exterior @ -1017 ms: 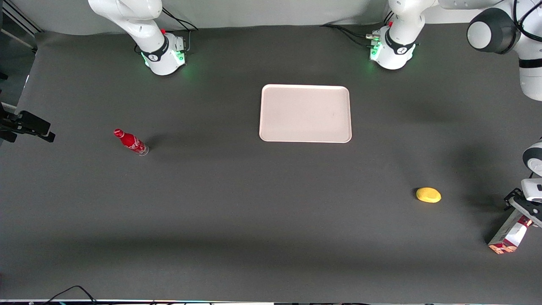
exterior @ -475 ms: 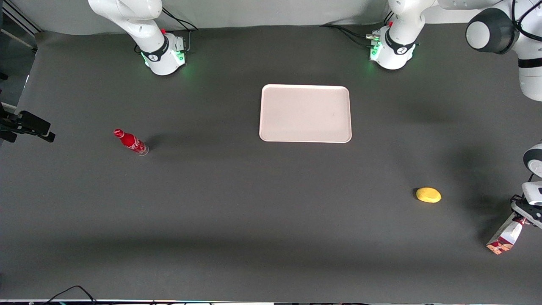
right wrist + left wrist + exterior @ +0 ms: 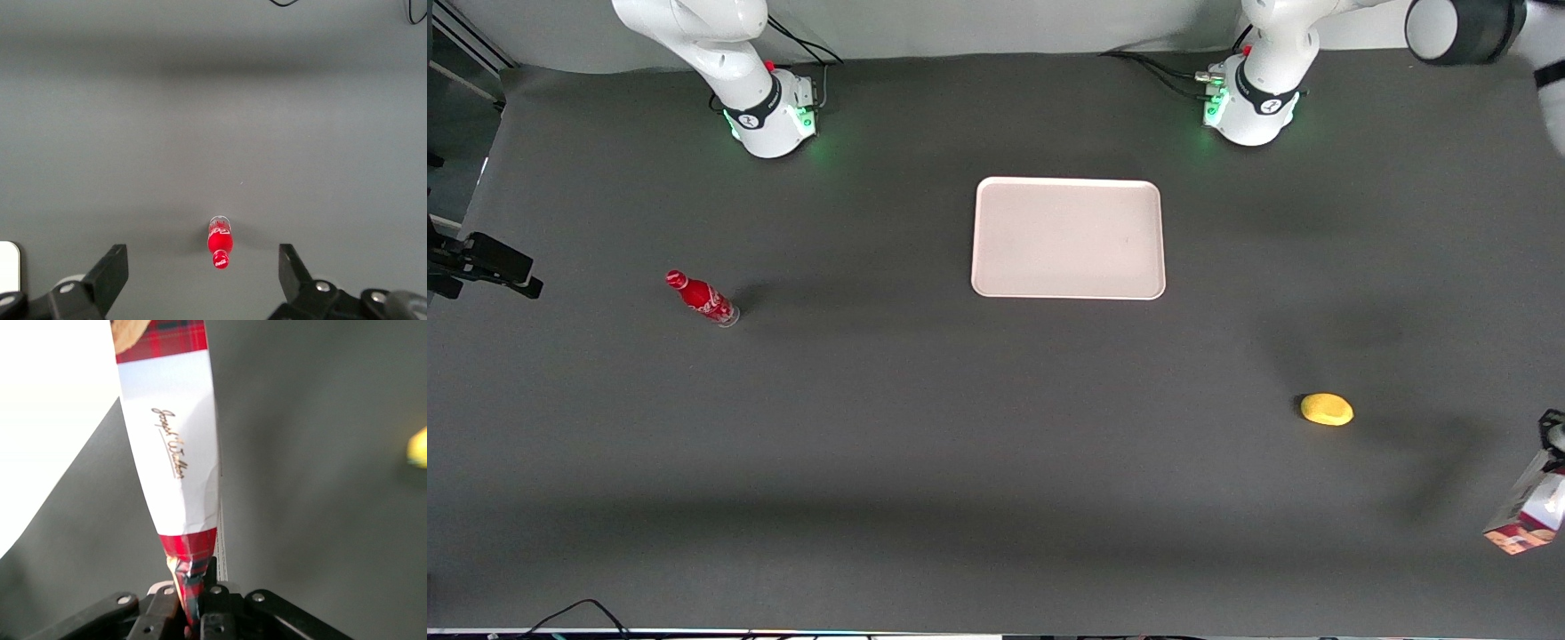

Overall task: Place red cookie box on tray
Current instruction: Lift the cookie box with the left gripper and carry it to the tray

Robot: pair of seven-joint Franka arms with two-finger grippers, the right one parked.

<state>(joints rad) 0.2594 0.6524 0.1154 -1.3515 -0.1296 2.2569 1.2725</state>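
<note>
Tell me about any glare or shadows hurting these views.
Left wrist view: a blown-out white area sits beside the red cookie box, which the tool pinches at one end. Front view: soft shadows fall near the lemon and by the cookie box's spot at the working arm's end; the tray is evenly lit.

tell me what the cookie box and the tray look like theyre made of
Cookie box: printed cardboard, going by the creased, crumpled end pinched in the gripper at the working arm's end of the table. Finish looks slightly glossy.
Tray: probably plastic; smooth, matte pale pink, with rounded corners and a low moulded rim.
</note>
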